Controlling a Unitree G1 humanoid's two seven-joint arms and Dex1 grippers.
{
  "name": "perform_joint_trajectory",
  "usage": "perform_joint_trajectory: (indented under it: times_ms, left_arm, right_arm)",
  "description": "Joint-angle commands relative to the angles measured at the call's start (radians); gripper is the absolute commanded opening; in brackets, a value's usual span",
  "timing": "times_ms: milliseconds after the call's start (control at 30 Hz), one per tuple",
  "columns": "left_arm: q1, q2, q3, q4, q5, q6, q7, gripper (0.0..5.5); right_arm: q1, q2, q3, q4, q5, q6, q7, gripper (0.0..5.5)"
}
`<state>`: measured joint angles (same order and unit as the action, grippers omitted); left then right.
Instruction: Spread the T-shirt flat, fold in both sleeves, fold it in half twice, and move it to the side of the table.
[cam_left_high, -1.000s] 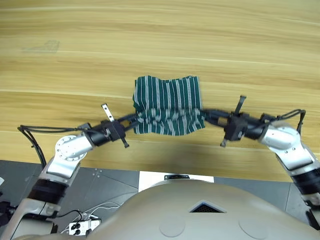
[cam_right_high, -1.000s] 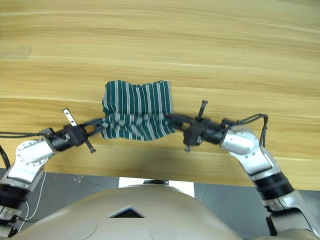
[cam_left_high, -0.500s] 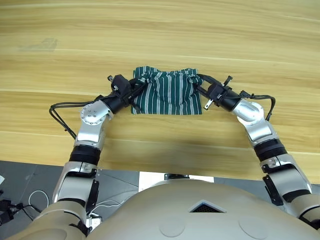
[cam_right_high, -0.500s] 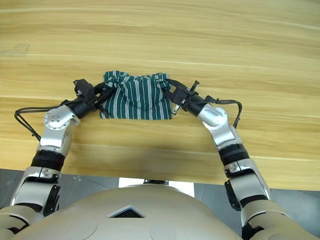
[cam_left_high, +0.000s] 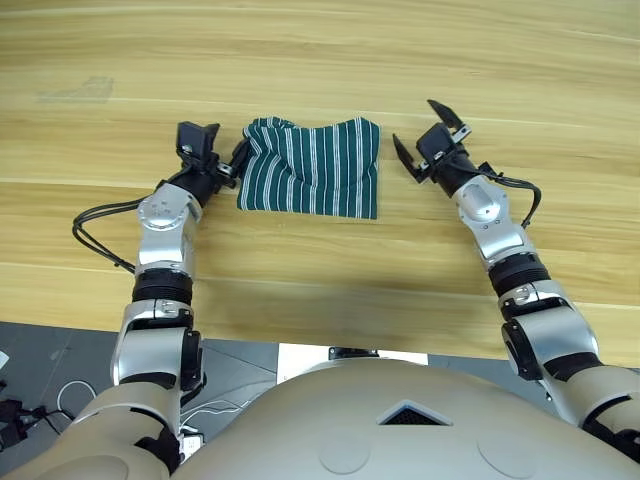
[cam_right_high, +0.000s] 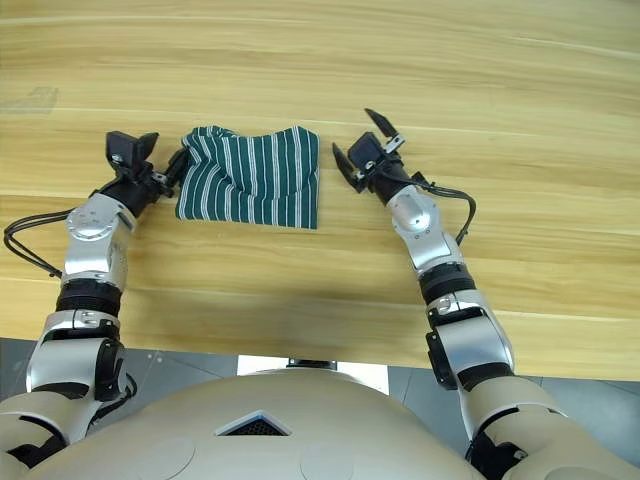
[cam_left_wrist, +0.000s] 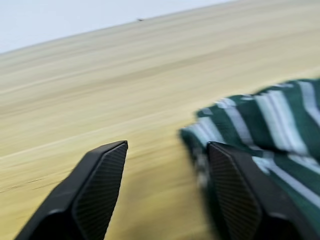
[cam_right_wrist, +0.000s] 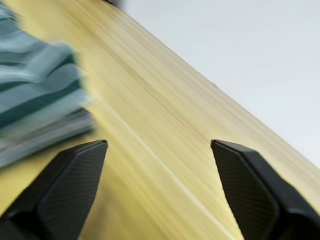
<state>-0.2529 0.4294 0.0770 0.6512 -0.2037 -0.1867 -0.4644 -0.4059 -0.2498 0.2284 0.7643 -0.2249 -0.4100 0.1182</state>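
Green-striped T-shirt (cam_left_high: 315, 170) folded, poss. lumpy — L gripper (cam_left_wrist: 167, 147) & R gripper (cam_left_high: 412, 122) wide open, empty; side shove cld undo folds.

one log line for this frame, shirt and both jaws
T-shirt: folded, lying on table | left jaws: open, at its left edge | right jaws: open, clear of its right edge

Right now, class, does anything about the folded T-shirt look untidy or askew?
Yes: the T-shirt is bunched and rumpled at its end nearest the left gripper, and its far edge is wavy, not straight.
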Motion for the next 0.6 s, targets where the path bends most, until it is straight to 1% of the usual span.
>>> perform_joint_trajectory:
  times_ms: [33, 167, 233, 300, 400, 467, 600]
  left_arm:
    - [0.048, -0.002, 0.064, -0.077, -0.023, -0.005, 0.029, 3.06]
    - [0.133, -0.080, 0.095, -0.300, -0.123, -0.043, -0.017, 3.06]
    - [0.156, -0.132, 0.101, -0.382, -0.180, -0.058, -0.032, 3.06]
    - [0.162, -0.184, 0.116, -0.424, -0.221, -0.079, -0.025, 3.06]
    - [0.136, -0.235, 0.147, -0.404, -0.246, -0.078, 0.017, 3.06]
    - [0.128, -0.258, 0.152, -0.391, -0.238, -0.072, 0.041, 3.06]
    - [0.114, -0.297, 0.141, -0.378, -0.225, -0.071, 0.055, 3.06]
  right_arm:
    - [0.028, 0.001, -0.031, -0.064, 0.009, 0.020, -0.017, 4.48]
    - [0.153, 0.033, 0.066, -0.427, 0.049, 0.013, 0.130, 4.48]
    - [0.172, 0.050, 0.119, -0.525, 0.039, 0.042, 0.182, 4.48]
    - [0.164, 0.076, 0.163, -0.547, 0.016, 0.072, 0.214, 4.48]
    - [0.114, 0.109, 0.202, -0.477, -0.014, 0.096, 0.235, 4.48]
    - [0.040, 0.144, 0.208, -0.341, -0.033, 0.088, 0.222, 4.48]
    - [-0.136, 0.230, 0.182, 0.032, -0.042, 0.072, 0.167, 4.48]
